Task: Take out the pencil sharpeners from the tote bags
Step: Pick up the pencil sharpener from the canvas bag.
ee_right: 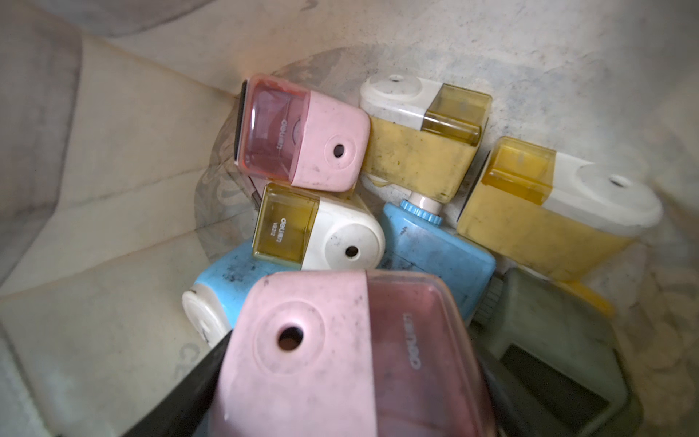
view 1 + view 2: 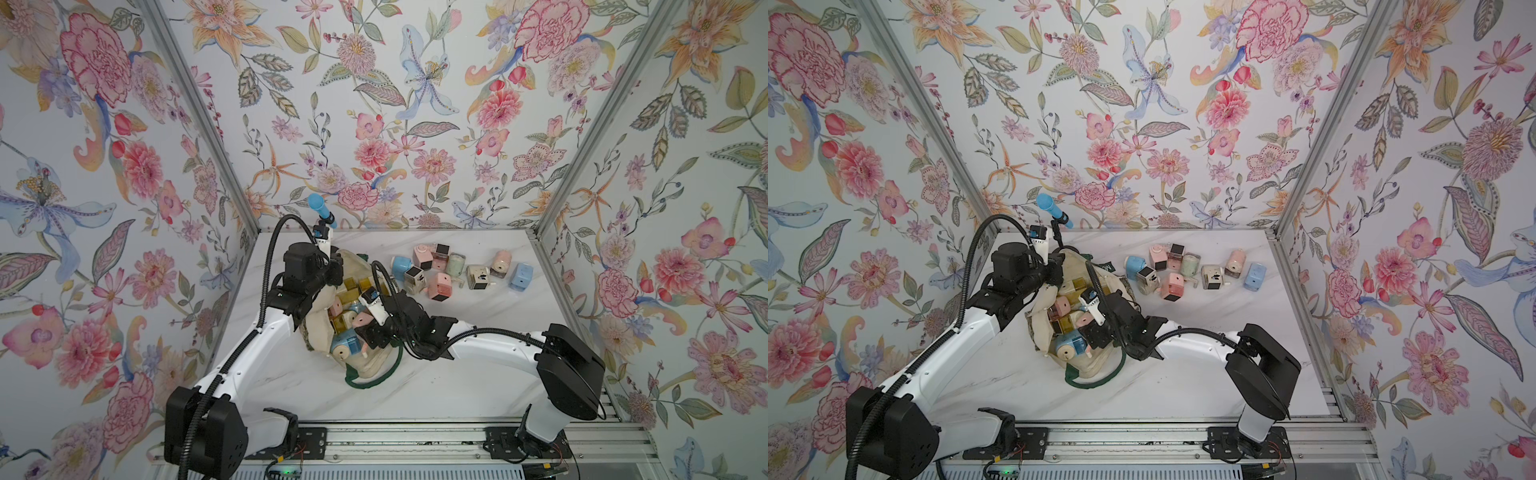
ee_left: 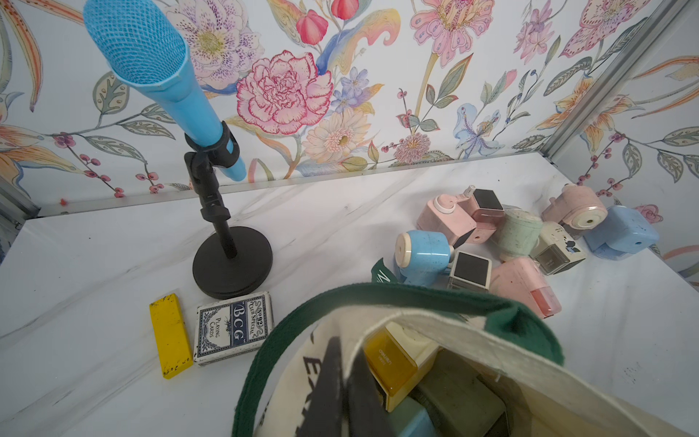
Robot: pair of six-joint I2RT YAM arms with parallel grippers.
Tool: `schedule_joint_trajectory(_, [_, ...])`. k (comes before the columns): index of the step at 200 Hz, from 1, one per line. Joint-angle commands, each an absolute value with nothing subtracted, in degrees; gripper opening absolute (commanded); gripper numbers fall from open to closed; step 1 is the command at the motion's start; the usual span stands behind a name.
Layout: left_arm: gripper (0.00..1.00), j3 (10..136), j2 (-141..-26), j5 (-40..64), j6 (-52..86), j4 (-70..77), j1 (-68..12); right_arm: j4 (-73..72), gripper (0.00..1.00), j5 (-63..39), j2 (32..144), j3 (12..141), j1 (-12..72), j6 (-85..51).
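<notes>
The cream tote bag (image 2: 318, 332) lies open at the table's middle, with several pencil sharpeners (image 1: 416, 151) inside in pink, yellow and blue. My left gripper (image 3: 342, 350) is shut on the bag's canvas rim (image 3: 454, 333) at its far end, holding the mouth up. My right gripper (image 1: 351, 378) reaches into the bag, its jaws closed on both sides of a pink sharpener (image 1: 302, 378) with a clear pink drawer. In both top views this sharpener (image 2: 362, 320) sits at the bag's mouth. Several more sharpeners (image 2: 440, 270) lie loose on the table to the bag's far right.
A blue microphone (image 3: 159, 75) on a black stand (image 3: 232, 265) rises at the back left. A flat yellow bar (image 3: 170, 336) and a deck of playing cards (image 3: 232, 327) lie beside it. The bag's green handle (image 2: 374, 380) trails toward the front. Flowered walls close in three sides.
</notes>
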State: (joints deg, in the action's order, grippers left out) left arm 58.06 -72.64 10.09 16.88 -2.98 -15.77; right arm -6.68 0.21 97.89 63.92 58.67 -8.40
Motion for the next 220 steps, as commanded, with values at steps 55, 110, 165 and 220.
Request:
schedule_joint_trajectory(55, [0.0,61.0,-71.13,8.88,16.19,4.21,-15.75,-3.35,0.65,-5.08,102.06,73.37,59.18,-13.98])
schedule_joint_trajectory(110, [0.0,60.89,-70.84,8.7,16.18,4.4,-15.82,-1.44,0.64,-6.25,90.68,68.24,59.66,-8.28])
schedule_joint_trajectory(165, [0.0,60.81,-70.99,8.44,16.0,4.36,-15.82,0.0,0.63,-7.22,77.13,63.53,57.35,-7.24])
schedule_joint_trajectory(220, [0.0,60.89,-71.11,8.53,16.0,4.28,-15.74,0.07,0.62,-4.97,65.28,56.92,47.78,-9.88])
